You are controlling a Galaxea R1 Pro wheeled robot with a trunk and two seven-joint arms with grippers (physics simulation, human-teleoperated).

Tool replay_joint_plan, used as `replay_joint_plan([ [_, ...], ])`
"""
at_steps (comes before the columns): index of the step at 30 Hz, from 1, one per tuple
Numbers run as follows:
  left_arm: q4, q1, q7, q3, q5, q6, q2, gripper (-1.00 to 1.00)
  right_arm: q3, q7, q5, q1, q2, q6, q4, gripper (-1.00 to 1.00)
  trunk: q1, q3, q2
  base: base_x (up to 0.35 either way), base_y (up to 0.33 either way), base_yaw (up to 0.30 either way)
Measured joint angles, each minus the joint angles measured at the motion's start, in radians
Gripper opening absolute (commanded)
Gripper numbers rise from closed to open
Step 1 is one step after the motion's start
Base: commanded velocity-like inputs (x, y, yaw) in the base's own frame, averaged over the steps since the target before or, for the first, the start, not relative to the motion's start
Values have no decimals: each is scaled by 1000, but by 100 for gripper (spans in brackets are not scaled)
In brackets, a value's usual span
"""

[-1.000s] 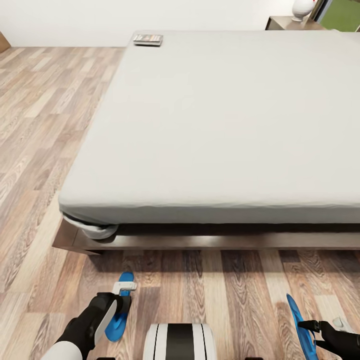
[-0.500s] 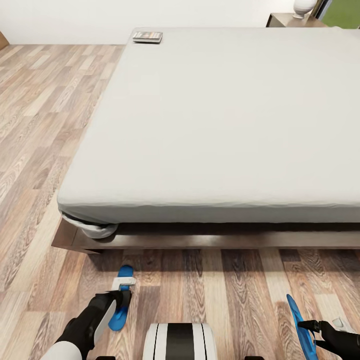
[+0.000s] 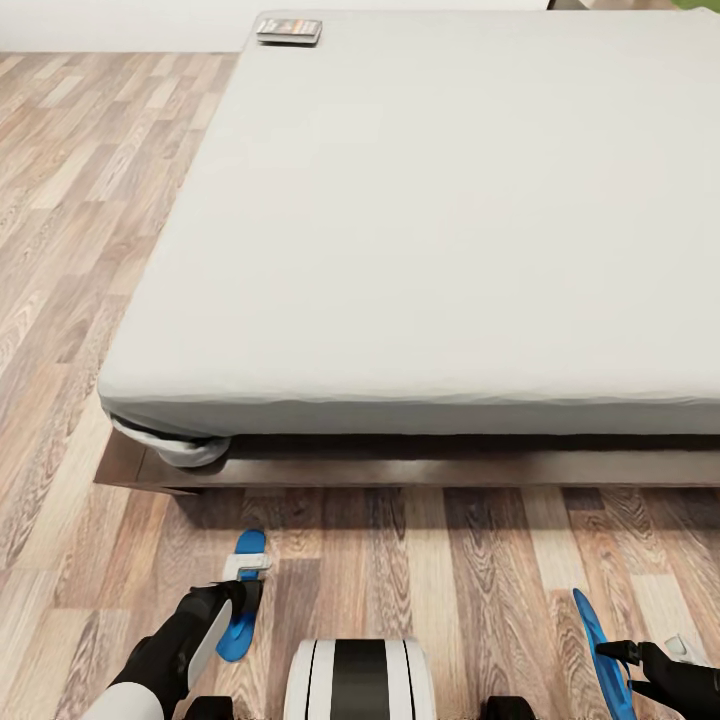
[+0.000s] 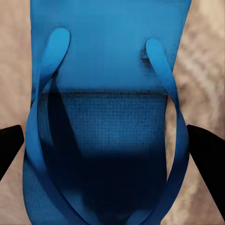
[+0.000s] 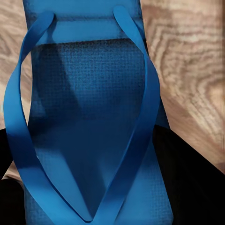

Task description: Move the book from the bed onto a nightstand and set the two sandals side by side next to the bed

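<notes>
The bed (image 3: pixel 450 220), with its pale mattress on a dark wooden frame, takes up most of the head view. The book (image 3: pixel 288 30) lies flat on its far left corner. Above the floor in front of the bed, my left gripper (image 3: pixel 238 598) is shut on one blue sandal (image 3: pixel 246 552) (image 4: pixel 108 117), which is held level, its fingers (image 4: pixel 206 159) pressing the sandal's two sides. My right gripper (image 3: pixel 622 655) is shut on the other sandal (image 3: pixel 596 640) (image 5: pixel 89 117), held tilted on edge. A sliver of a nightstand (image 3: pixel 590 4) shows at the far right.
Wood-plank floor (image 3: pixel 80 250) runs along the bed's left side and in a strip (image 3: pixel 440 560) between the bed frame and my base (image 3: pixel 360 685). A bunched sheet corner (image 3: pixel 185 450) hangs at the bed's near left corner.
The camera has tipped down, so the bed and book sit higher in the picture and the lamp has left it. My left gripper and its sandal moved slightly toward the bed. The right arm is unchanged.
</notes>
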Motion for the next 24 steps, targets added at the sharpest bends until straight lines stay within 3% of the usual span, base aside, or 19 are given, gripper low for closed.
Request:
replay_joint_plan([
  [2, 0, 0, 0, 0, 0, 0, 0, -100, 0, 0, 0, 0, 0, 0, 0, -100, 1, -8, 0, 0, 0, 0],
  [24, 0, 0, 0, 0, 0, 0, 0, -100, -1, 0, -2, 0, 0, 1, -11, -100, 1, -8, -1, 0, 0, 0],
])
